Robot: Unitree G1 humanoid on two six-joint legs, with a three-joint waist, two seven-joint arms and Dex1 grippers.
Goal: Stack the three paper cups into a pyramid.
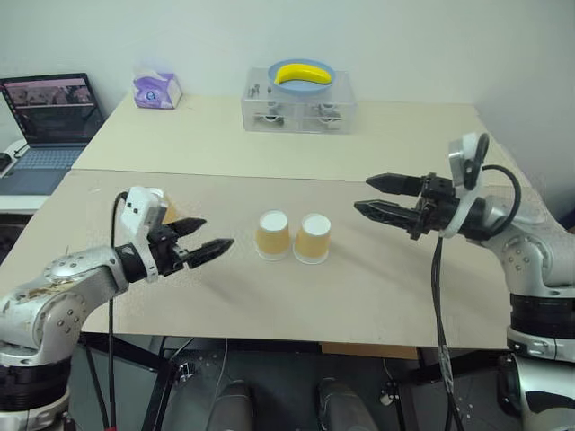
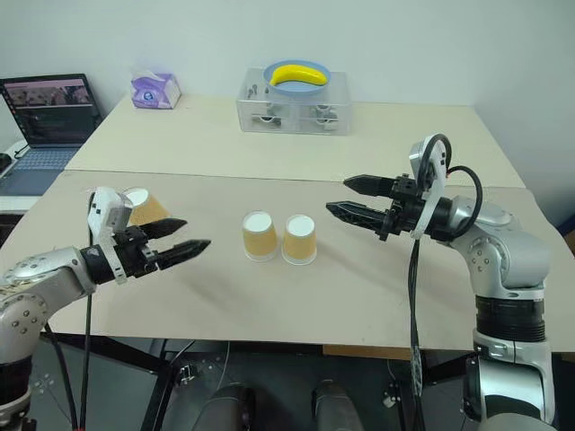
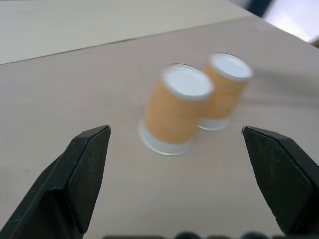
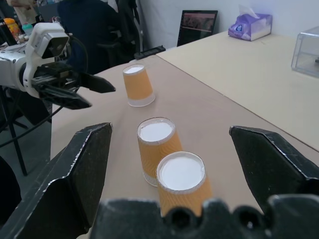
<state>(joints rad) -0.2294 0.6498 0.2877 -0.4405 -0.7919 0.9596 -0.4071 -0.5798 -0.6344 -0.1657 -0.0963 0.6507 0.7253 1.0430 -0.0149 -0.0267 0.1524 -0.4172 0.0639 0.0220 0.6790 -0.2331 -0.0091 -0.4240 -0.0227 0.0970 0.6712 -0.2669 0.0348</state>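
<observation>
Left eye view: two paper cups stand between spread, empty left claw and right claw.

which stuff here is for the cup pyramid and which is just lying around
For the job:
- two cups side by side, upside down, mid-table
- third cup, upside down, behind the left gripper

Lying about:
- laptop
- tissue pack
- clear box with banana in a blue bowl

Matt tan paper cups on a smooth, matt beige tabletop.
</observation>
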